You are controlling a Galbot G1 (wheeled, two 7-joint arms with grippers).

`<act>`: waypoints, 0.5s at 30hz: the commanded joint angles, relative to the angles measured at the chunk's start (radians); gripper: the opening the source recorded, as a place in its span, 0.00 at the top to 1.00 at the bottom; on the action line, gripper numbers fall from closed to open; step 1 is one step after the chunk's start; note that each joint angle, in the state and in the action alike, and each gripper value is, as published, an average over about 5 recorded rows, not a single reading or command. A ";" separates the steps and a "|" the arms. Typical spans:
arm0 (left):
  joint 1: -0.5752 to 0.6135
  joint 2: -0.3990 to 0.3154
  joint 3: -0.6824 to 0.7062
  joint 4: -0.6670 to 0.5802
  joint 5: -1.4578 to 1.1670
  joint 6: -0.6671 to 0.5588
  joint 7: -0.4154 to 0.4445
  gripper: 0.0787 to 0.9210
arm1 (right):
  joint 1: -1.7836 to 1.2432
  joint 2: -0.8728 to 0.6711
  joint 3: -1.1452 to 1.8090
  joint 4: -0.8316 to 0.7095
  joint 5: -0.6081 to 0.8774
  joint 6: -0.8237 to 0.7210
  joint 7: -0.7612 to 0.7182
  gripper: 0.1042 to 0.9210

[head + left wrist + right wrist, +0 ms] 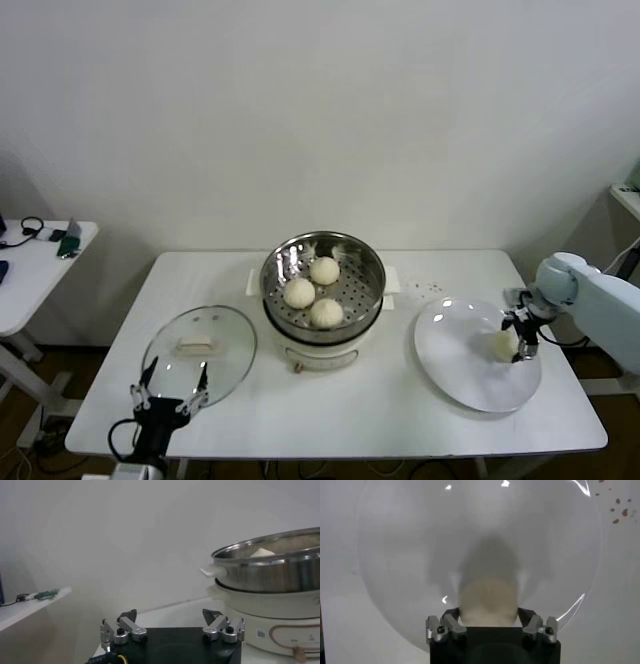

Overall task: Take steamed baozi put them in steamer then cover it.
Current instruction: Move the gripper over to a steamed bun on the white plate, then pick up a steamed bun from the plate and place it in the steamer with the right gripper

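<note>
**Right gripper at last bun on plate; three buns in steamer**

The steamer (322, 285) stands at the bench (340, 400) centre, uncovered, on its cream pot base (325, 352). Three steamed baozi sit on its perforated floor — one at 12 o'clock (324, 270), one at 9 o'clock (299, 292), one at 6 o'clock (326, 312).

At 3 o'clock from the steamer lies the white plate (455, 350). The fourth baozi (502, 345) rests on its right part. The right gripper (522, 337) is down over this bun. In the right wrist view the fingers (451, 621) stand to either side of the bun (487, 602), close against its flanks; a firm clamp cannot be confirmed, and the bun appears to sit on the plate.

At 8 o'clock from the steamer lies the glass lid (200, 352), flat on the bench, its cream handle (194, 346) up. The left gripper (170, 390) hangs at the lid's near edge — fingers (124, 626) spread wide, holding nothing.

A side table (35, 270) stands at far 9 o'clock.
</note>
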 commanded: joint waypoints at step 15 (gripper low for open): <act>0.015 0.002 0.010 -0.008 -0.002 -0.010 0.001 0.12 | 0.362 0.031 -0.312 0.025 0.348 -0.085 -0.002 0.28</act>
